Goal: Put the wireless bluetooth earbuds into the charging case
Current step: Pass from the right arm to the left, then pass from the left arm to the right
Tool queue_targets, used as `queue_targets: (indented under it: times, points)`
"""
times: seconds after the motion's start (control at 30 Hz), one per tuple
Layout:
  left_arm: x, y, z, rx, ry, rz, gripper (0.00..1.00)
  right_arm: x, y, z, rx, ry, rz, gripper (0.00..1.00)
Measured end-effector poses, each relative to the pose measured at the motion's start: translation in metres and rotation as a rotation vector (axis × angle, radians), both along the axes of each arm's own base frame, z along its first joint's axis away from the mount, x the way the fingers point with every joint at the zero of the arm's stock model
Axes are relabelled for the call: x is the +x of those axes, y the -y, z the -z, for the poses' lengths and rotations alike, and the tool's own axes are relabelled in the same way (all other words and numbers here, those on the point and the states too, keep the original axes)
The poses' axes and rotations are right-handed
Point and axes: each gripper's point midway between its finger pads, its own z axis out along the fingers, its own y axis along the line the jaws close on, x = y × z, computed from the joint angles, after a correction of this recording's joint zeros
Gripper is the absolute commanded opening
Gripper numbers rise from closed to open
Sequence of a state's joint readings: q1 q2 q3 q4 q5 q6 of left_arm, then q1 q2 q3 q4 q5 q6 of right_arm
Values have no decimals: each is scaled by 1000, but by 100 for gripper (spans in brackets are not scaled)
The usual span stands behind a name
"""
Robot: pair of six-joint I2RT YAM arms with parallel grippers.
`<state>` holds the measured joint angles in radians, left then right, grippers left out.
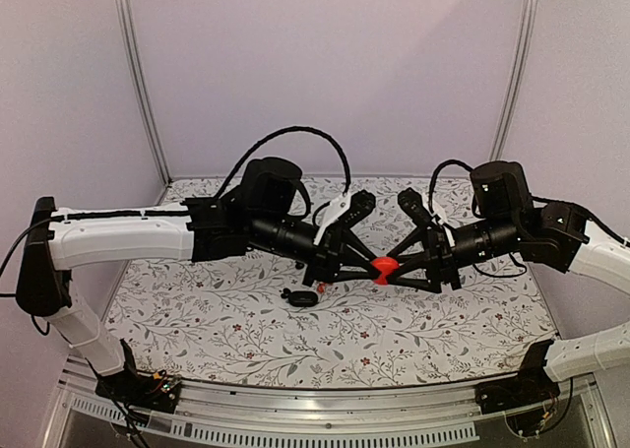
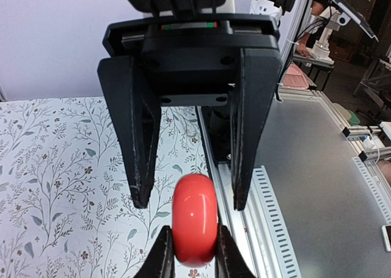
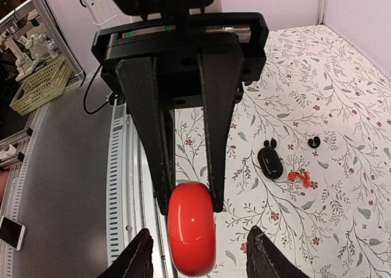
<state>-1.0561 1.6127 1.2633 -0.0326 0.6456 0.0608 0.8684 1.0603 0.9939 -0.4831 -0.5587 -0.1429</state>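
Left gripper (image 2: 193, 231) clenched on the red pill-shaped object. Right gripper (image 3: 198, 232) released, clear of it. Charging case (image 3: 269, 160) lies mid-desk (image 3: 342, 76); the tiny earbuds (image 3: 269, 144) are hard to make out beside it.

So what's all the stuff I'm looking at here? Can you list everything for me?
red pill-shaped object: one, red, held in the air between the two grippers
charging case: one, glossy black, lying on the cloth
earbuds: two, black, on the cloth; one next to the case, the other further off
squiggly piece: one, red-orange, on the cloth beside the case
tablecloth: one, white with a leaf and flower print, covering the table
basket: one, yellow, off the table to the side
left gripper: one, black, shut on the red pill-shaped object
right gripper: one, black, open, a finger on either side of the object without touching it
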Motion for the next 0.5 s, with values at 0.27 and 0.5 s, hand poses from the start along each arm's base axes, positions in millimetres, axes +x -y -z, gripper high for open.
queue_targets:
  times: [0.27,0.5]
  points:
    - [1,-1,3,11,-1,-1,1,-1,1,1,-5,-5,0,43]
    - [1,-1,3,11,-2,0,1,-1,1,3,-11,-9,-1,40]
